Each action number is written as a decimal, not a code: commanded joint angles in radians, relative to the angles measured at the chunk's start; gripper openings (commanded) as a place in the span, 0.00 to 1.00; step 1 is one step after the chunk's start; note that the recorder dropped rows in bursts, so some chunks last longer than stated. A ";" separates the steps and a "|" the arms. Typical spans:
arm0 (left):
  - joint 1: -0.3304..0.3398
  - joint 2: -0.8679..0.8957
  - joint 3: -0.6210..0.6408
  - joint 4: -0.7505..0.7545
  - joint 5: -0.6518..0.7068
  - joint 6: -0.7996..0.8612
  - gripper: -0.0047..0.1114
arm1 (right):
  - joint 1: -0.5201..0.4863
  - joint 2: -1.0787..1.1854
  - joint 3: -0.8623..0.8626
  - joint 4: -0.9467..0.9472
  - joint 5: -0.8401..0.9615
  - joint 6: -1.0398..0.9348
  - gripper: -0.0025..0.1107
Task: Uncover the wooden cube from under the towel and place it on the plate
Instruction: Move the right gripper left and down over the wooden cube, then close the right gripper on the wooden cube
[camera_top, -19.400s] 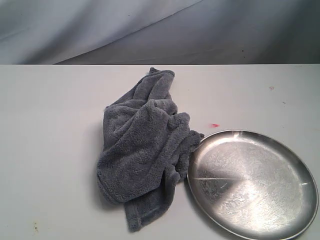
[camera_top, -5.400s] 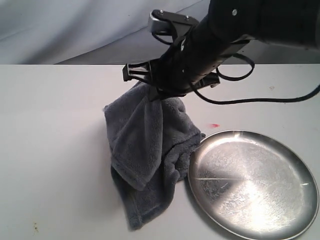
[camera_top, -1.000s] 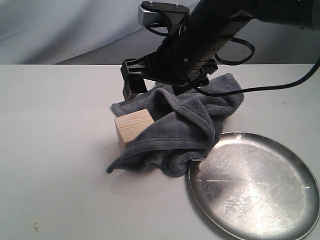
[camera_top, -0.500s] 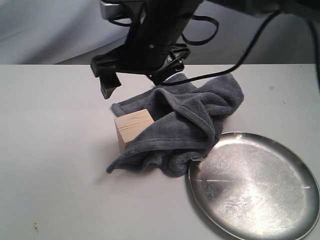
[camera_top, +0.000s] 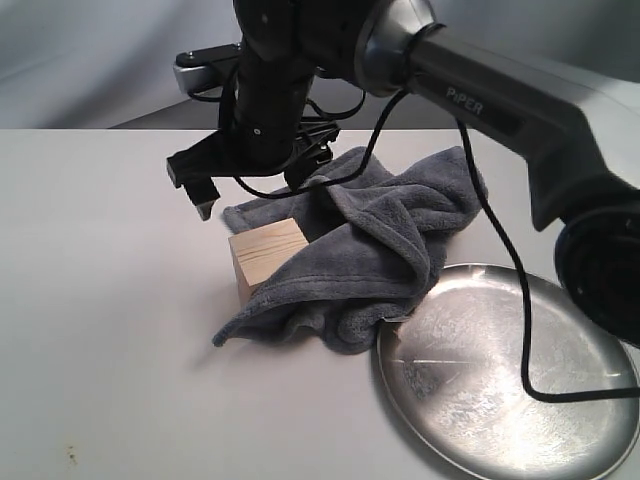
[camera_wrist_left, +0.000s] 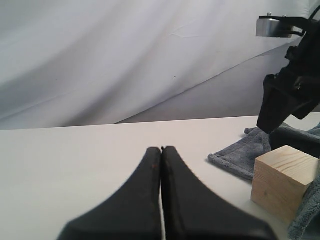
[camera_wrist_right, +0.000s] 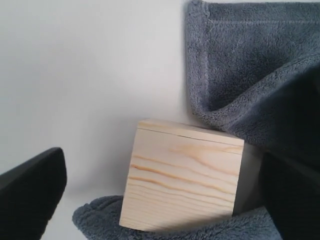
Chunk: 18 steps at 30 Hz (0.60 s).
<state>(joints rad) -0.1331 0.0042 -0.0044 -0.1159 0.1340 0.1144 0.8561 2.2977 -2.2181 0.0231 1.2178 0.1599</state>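
Note:
The wooden cube (camera_top: 265, 255) stands on the table, its left and top faces bare, its right side tucked under the crumpled grey-blue towel (camera_top: 390, 240). The silver plate (camera_top: 520, 400) lies front right, touching the towel's edge. My right gripper (camera_top: 250, 190) hovers open just above and behind the cube. In the right wrist view the cube (camera_wrist_right: 182, 180) sits between the spread fingers (camera_wrist_right: 30, 195), with the towel (camera_wrist_right: 250, 65) round it. My left gripper (camera_wrist_left: 161, 150) is shut and empty, high over the table, well apart from the cube (camera_wrist_left: 282, 180).
The right arm (camera_top: 480, 90) reaches across from the right, its black cable (camera_top: 510, 290) looping over towel and plate. A grey cloth backdrop (camera_top: 90, 60) hangs behind the white table (camera_top: 100, 350).
The right gripper has swung left off the towel and now hangs over the cube. Towel and cube lie as they did a second ago.

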 joint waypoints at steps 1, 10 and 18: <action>-0.005 -0.004 0.004 -0.002 -0.002 -0.003 0.04 | 0.001 0.017 -0.011 -0.023 0.003 0.006 0.86; -0.005 -0.004 0.004 -0.002 -0.002 -0.003 0.04 | 0.001 0.062 -0.011 -0.048 0.003 0.006 0.86; -0.005 -0.004 0.004 -0.002 -0.002 -0.003 0.04 | 0.001 0.084 -0.011 -0.075 0.003 0.006 0.86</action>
<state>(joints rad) -0.1331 0.0042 -0.0044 -0.1159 0.1340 0.1144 0.8561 2.3842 -2.2181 -0.0279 1.2193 0.1624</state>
